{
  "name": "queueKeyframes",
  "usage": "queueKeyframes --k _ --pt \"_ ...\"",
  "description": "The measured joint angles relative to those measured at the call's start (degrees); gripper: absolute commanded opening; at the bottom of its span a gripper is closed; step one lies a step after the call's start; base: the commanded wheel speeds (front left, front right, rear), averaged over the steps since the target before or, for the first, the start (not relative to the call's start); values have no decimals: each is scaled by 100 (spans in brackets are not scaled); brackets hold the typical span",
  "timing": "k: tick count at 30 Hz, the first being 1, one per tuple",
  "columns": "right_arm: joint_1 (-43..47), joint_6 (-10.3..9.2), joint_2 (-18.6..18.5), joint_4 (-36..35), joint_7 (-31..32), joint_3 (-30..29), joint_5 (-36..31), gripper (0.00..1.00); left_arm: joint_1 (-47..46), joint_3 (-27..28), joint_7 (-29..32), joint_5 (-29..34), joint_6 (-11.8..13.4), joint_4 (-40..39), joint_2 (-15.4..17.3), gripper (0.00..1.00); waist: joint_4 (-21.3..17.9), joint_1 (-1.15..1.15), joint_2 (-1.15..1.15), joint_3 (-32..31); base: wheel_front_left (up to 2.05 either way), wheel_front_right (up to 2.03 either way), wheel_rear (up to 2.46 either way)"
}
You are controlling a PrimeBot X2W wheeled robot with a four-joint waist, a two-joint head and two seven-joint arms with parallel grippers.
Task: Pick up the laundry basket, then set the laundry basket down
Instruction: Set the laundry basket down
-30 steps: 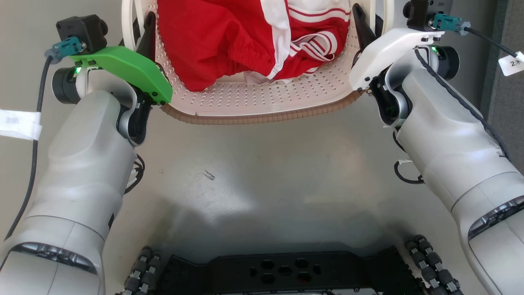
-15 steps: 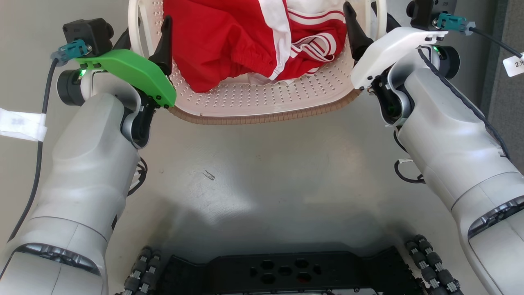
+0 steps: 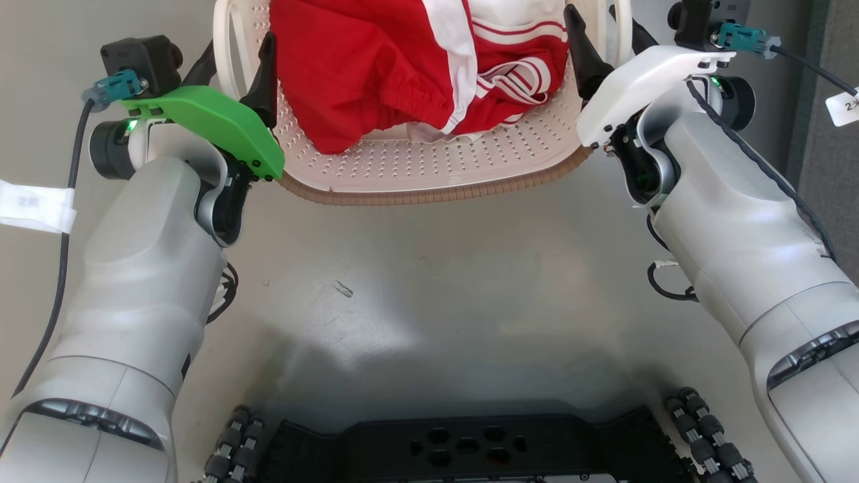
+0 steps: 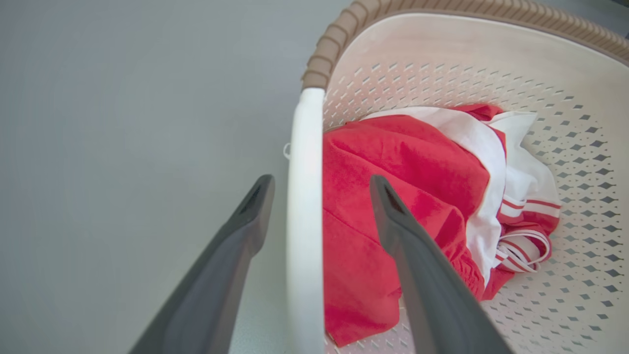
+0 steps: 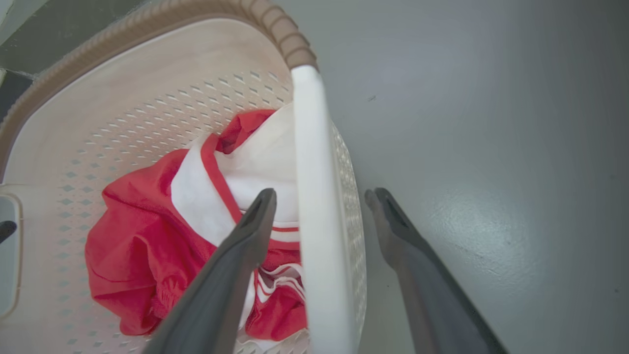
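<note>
I have the laundry basket (image 3: pixel 429 191) at the top centre of my head view against the grey floor (image 3: pixel 429 288), with red-and-white clothes (image 3: pixel 376 67) heaped inside it. In the left wrist view my left gripper (image 4: pixel 322 182) has its fingers spread apart astride the white left handle (image 4: pixel 304 221) running up mid-frame, one finger over the floor, the other over the clothes, neither visibly pressing it. In the right wrist view my right gripper (image 5: pixel 323 194) is likewise parted around the white right handle (image 5: pixel 314 221), with the left finger above the clothes and the right one over floor.
</note>
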Motion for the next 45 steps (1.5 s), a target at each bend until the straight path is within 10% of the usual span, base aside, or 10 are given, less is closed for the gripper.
queueKeyframes --k 45 --pt "1201 353 42 -3 -8 219 147 100 1545 460 7 100 -1 -60 283 100 -235 -1 0 -2465 0 0 0"
